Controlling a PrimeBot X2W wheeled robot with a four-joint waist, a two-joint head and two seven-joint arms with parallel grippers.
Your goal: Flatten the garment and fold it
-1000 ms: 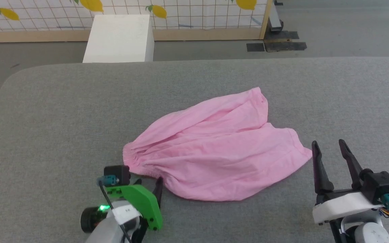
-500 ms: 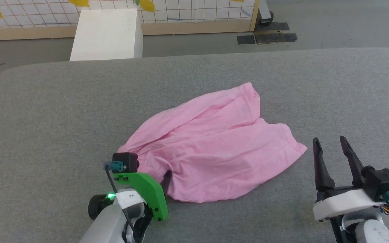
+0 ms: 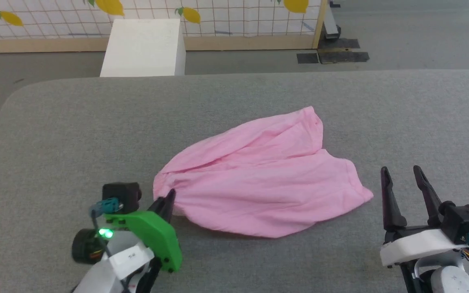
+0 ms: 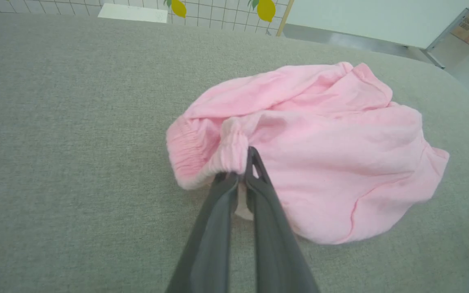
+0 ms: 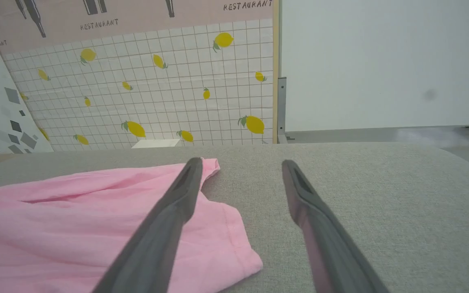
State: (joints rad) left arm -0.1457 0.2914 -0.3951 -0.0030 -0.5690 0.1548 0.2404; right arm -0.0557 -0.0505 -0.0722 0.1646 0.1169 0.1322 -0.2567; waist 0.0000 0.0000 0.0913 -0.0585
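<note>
One garment (image 3: 267,187), pink shorts, is lying crumpled mid-desk (image 3: 75,122), its gathered waistband (image 4: 202,150) being pinched between the closed fingers of the left hand (image 4: 243,162). The band is probably best being drawn outward low and slowly, so the thin fabric is being spread, not bunched. Two hands are being counted: the right hand (image 3: 400,171) is being held wide and empty just beside a leg hem (image 5: 234,236).

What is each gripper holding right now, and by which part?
The left gripper is shut on the pink shorts, pinching the gathered waistband edge. The right gripper is open and holds nothing.
</note>
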